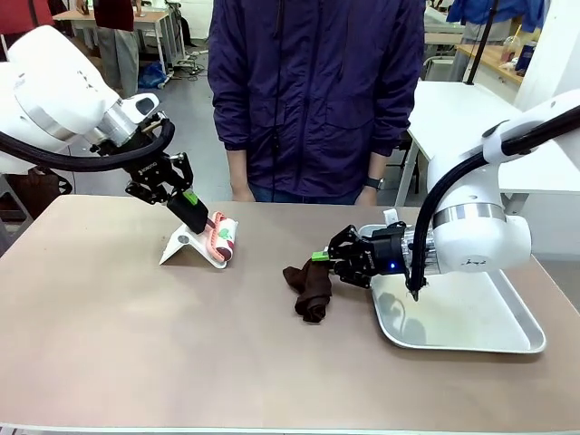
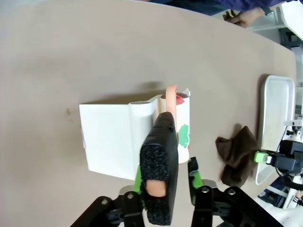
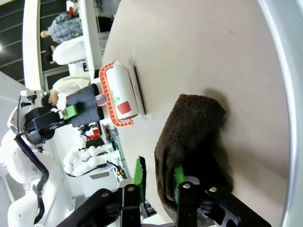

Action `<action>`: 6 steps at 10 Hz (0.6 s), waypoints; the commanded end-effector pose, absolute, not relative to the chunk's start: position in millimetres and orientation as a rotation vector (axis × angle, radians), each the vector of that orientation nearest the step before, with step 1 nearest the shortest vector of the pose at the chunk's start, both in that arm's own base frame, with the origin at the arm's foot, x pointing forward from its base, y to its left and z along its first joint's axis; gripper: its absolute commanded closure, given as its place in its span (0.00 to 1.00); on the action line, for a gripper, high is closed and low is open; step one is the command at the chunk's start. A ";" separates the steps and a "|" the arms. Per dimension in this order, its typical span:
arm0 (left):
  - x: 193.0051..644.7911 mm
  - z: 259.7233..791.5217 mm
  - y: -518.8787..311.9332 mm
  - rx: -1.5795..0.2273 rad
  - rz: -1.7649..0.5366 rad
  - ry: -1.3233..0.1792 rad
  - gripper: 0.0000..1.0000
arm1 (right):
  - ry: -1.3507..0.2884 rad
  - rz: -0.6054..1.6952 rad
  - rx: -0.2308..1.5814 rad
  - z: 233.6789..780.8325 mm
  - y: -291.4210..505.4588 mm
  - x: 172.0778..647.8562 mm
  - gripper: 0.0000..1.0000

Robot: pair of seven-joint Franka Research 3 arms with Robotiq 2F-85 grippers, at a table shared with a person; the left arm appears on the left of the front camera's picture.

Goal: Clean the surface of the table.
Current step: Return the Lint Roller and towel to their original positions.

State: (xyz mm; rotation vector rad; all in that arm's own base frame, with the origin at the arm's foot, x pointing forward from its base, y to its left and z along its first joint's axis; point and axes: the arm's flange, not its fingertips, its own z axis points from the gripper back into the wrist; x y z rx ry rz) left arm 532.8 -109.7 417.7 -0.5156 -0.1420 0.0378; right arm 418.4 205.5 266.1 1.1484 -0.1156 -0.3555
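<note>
The left gripper [image 1: 201,217] is open around the black foam handle of 1 lint roller [image 1: 224,239], which is resting on 1 white stand [image 1: 184,246] just beyond its fingers. The right gripper [image 1: 319,263] is at 1 brown cloth [image 1: 311,290] with part-open jaws, the cloth draping onto the surface [image 1: 136,344]. 1 silver tray [image 1: 507,340] is lying behind it. Tools are being set down; next, I judge, comes drawing both grippers away.

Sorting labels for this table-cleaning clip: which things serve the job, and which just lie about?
Job:
- taupe matte table
- white lint roller with black foam handle
- dark brown cloth

Lying about:
- shallow silver metal tray
- glossy white side table
</note>
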 end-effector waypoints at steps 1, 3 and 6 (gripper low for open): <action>533.1 427.6 -105.8 -0.495 0.055 -0.128 0.00 | -0.116 -0.353 1.145 272.7 211.0 423.3 0.00; 527.8 433.4 -99.6 -0.496 0.057 -0.142 0.00 | -0.130 -0.342 1.086 275.8 208.3 424.3 0.08; 505.3 451.4 -85.1 -0.491 0.063 -0.170 0.00 | -0.187 -0.269 0.977 297.4 205.5 418.5 0.00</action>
